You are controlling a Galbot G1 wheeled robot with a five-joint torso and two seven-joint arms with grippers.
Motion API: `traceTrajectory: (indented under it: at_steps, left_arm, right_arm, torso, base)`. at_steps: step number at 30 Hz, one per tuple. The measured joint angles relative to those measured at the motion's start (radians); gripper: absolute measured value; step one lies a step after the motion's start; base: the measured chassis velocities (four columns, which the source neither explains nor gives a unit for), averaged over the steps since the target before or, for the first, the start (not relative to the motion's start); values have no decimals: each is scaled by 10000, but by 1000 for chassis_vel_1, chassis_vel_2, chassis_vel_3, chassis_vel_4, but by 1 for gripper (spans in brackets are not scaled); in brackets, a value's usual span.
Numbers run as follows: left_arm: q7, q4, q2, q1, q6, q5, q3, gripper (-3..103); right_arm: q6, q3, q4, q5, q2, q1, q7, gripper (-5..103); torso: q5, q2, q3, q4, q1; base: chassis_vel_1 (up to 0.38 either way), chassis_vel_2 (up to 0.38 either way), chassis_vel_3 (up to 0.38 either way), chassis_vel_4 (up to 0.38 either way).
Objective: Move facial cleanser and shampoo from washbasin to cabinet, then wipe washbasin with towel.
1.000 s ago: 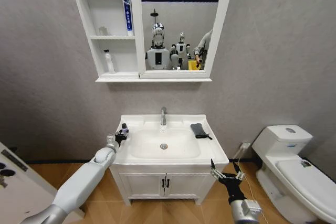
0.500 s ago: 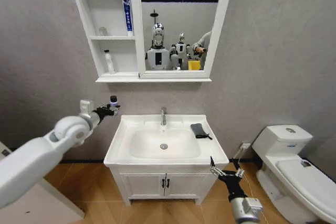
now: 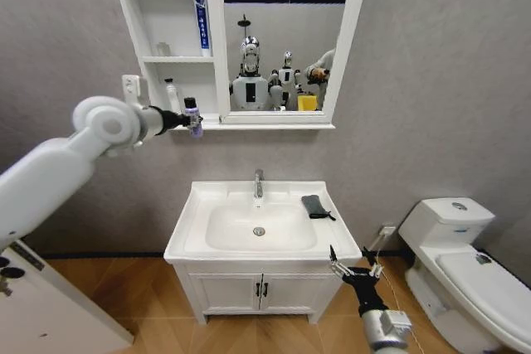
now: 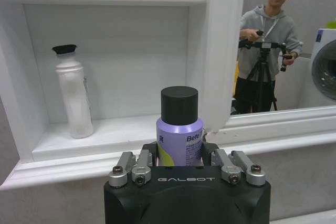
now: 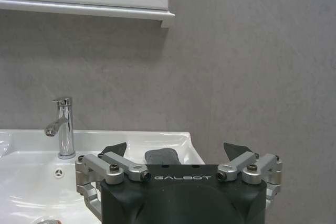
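A white toilet [image 3: 465, 267] stands right of the low white two-door vanity [image 3: 261, 292] with black handles. Wood-look flooring [image 3: 158, 321] runs below a grey textured wall [image 3: 431, 80].

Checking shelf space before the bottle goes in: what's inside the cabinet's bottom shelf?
On the cabinet's bottom shelf stands a white bottle with a black cap. The purple bottle in the left gripper covers part of the shelf.

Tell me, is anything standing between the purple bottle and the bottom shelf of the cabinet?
Nothing visible blocks it. The left tool holds the purple bottle just in front of the cabinet's bottom shelf. A white bottle already stands there, but off to one side, near the shelf's outer wall, with bare shelf beside it.
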State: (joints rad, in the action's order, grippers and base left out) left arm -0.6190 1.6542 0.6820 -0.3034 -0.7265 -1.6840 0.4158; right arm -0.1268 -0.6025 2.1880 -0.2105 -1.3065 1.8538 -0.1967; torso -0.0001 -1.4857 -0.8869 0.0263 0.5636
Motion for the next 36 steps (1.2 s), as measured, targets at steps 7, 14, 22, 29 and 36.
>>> traceTrajectory:
  at_steps: [7,14,22,29,36]
  left_arm:
    - [519,-2679,1932,-1160,-49,1093,585,43]
    - [1063,-4053,2691,-1531,6,1947,811,43]
    - [1376,-4535,2724,-1216,157,2618,794,43]
    - [1826,-5375,3181,-1293,350,3289,715,43]
    - [2021,-6054,3544,-1375,416,3654,667,43]
  right_arm:
    - [-134,-121,-175,-195,9,0,40,100]
    - [-163,-191,-326,-338,40,-89,58,100]
    - [-257,-207,-495,-351,34,-61,112,100]
    - [-254,-214,-490,-362,58,-115,109,100]
    - [-254,-290,-473,-440,76,-75,102,100]
  torso:
    - [5,0,0,3,0]
    - [1,0,0,2,0]
    - [-1,0,1,0,0]
    - [2,0,1,0,0]
    - [2,-1,1,2,0]
  base:
    - [0,0,0,0]
    - [0,0,0,0]
    - [0,0,0,0]
    - [0,0,0,0]
    - [0,0,0,0]
